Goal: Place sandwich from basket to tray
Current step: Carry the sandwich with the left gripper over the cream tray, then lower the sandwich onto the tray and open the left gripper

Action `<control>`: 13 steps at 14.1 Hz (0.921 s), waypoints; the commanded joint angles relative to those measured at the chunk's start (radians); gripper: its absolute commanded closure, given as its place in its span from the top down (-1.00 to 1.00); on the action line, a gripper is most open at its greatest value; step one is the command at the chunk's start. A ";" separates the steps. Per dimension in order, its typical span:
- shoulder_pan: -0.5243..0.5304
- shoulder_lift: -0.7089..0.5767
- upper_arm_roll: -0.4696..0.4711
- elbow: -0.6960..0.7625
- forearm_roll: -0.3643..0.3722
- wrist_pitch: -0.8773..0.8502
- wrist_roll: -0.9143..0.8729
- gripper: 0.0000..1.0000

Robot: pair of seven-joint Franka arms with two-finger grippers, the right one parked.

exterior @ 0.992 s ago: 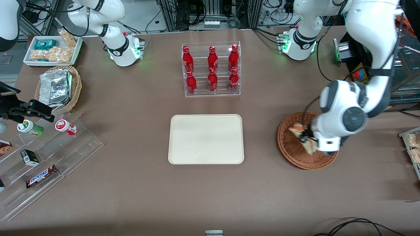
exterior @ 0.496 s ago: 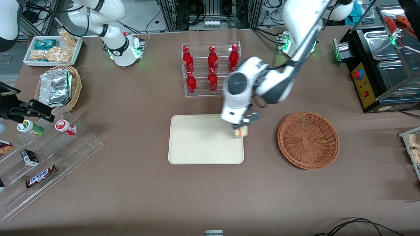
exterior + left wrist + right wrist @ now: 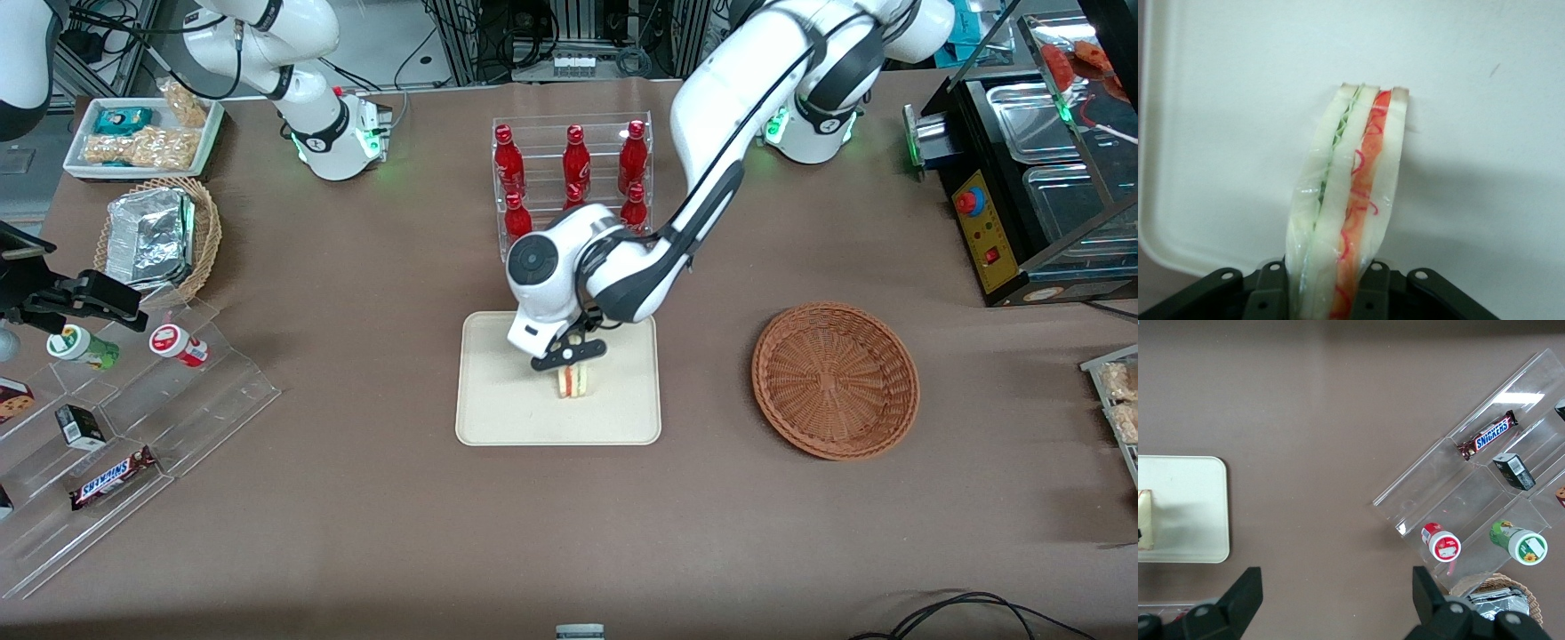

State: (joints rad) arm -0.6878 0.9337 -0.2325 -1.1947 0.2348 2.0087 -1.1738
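Front view showed us the end effector (image 3: 572, 357) releasing the sandwich (image 3: 575, 380) directly beneath it on the tray (image 3: 498, 418); we judged placement underway, needing only full release.

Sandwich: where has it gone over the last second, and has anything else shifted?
The gripper lifted the sandwich out of the basket and carried it toward the parked arm's end, onto the middle of the tray, and is now letting go. The basket now lies empty. Tray, basket and bottle rack kept their places.
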 commanded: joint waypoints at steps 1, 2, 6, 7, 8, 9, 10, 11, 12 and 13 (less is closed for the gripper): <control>-0.016 0.048 0.012 0.098 0.024 -0.005 -0.012 0.54; -0.018 0.047 0.016 0.098 0.027 0.008 -0.007 1.00; -0.001 -0.036 0.027 0.096 0.041 -0.019 -0.017 1.00; 0.011 -0.068 0.027 0.096 0.040 -0.071 -0.015 1.00; 0.034 -0.103 0.025 0.093 0.035 -0.141 -0.007 1.00; 0.062 -0.148 0.022 0.090 0.017 -0.192 0.000 1.00; 0.082 -0.185 0.022 0.087 -0.006 -0.217 0.009 1.00; 0.094 -0.218 0.022 0.080 -0.026 -0.256 0.029 1.00; 0.103 -0.270 0.024 0.040 -0.029 -0.325 0.073 1.00; 0.141 -0.336 0.022 -0.004 -0.043 -0.375 0.147 1.00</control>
State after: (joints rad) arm -0.5880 0.7229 -0.2079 -1.0798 0.2224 1.6960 -1.1071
